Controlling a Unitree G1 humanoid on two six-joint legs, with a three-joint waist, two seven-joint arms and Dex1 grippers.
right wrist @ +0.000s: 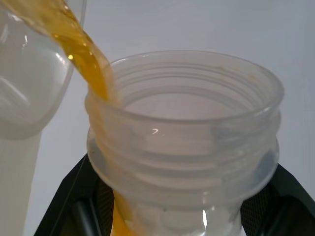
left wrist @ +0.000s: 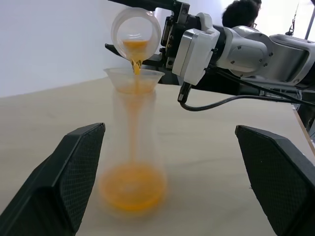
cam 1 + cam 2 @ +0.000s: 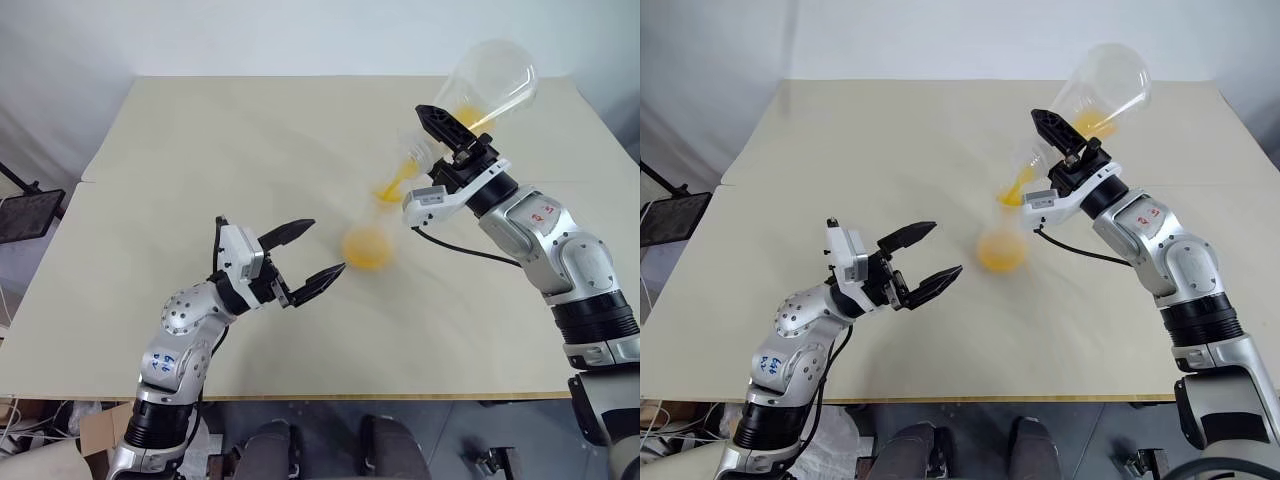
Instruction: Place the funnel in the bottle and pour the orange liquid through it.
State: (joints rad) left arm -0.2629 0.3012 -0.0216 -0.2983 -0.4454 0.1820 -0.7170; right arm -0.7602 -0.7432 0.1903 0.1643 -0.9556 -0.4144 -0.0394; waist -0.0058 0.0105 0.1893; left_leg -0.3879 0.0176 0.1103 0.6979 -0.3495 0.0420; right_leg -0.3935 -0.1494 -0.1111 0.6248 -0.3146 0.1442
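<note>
Left wrist view shows the pour under way: the right gripper (image 3: 455, 135), clenched on a tilted conical flask (image 3: 490, 85), sends the orange liquid (image 2: 133, 184) through the funnel (image 2: 134, 76) seated in the bottle (image 2: 133, 147), which stands mid-table at about 2 o'clock from the left gripper (image 3: 305, 255). That gripper hovers near the bottle, jaws released wide and empty, its arm bent low. Next, I judge, the flask needs tipping further, its lip kept over the funnel.

Left tool (image 3: 306, 258) low with fingers wide apart; right tool (image 3: 452, 133) raised, clamped half open on the flask.
</note>
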